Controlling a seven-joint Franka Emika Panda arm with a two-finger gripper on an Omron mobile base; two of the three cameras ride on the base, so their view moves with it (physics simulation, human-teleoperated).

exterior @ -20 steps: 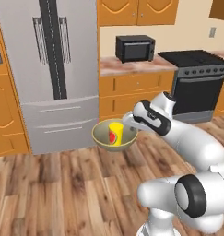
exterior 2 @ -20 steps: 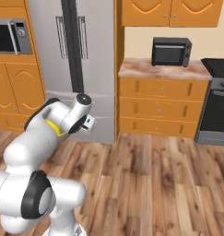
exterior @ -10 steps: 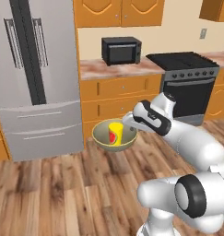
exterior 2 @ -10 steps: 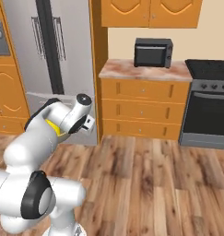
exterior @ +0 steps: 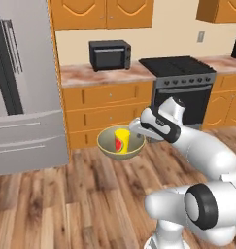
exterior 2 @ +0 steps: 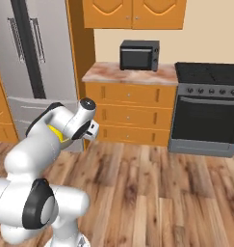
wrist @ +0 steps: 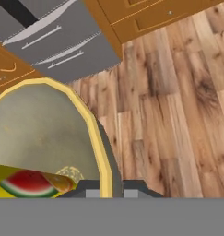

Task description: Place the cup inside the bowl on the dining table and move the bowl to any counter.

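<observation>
aloft, olive-tan bowl (exterior: 120,144) with yellow cup (exterior: 121,139), rim pinched by end effector (exterior: 139,131)

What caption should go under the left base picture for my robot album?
White robot arm's fingers clamp the round olive-tan bowl, small yellow cup inside, above the wooden floor.

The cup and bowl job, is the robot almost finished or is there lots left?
Done: the cup stands inside the bowl. In hand: the gripper is shut on the bowl's rim and holds it up over the wooden floor, with no table under it. Left: setting the bowl down on a counter; the counter beside the fridge lies ahead. So, more than halfway.
</observation>
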